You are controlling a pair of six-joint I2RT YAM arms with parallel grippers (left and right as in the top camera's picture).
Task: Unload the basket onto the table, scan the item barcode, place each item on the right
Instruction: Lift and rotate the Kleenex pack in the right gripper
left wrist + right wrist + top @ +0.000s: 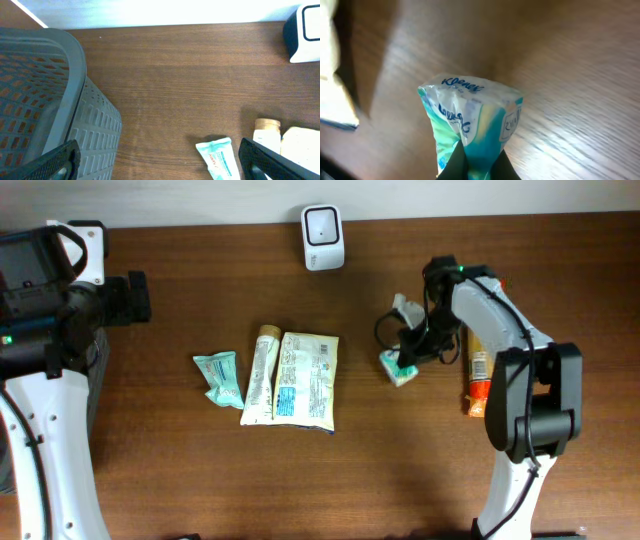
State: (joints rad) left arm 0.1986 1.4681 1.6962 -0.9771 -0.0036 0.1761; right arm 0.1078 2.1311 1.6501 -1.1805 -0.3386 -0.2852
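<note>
A teal and white Kleenex tissue pack (470,112) is pinched at its lower end between the dark fingers of my right gripper (477,162), which is shut on it. From above, the pack (402,370) sits at the tip of the right gripper (412,348), right of the table's middle. The white barcode scanner (322,237) stands at the back edge, well apart from the pack. My left gripper (160,160) is open and holds nothing, hovering over bare wood beside a teal tube (220,159). Whether the pack rests on the table or is lifted, I cannot tell.
A teal tube (220,378), a cream tube (260,375) and a pale printed packet (307,380) lie side by side mid-table. An orange bottle (478,370) lies partly under the right arm. A grey perforated basket (55,100) stands at the left, under the left arm.
</note>
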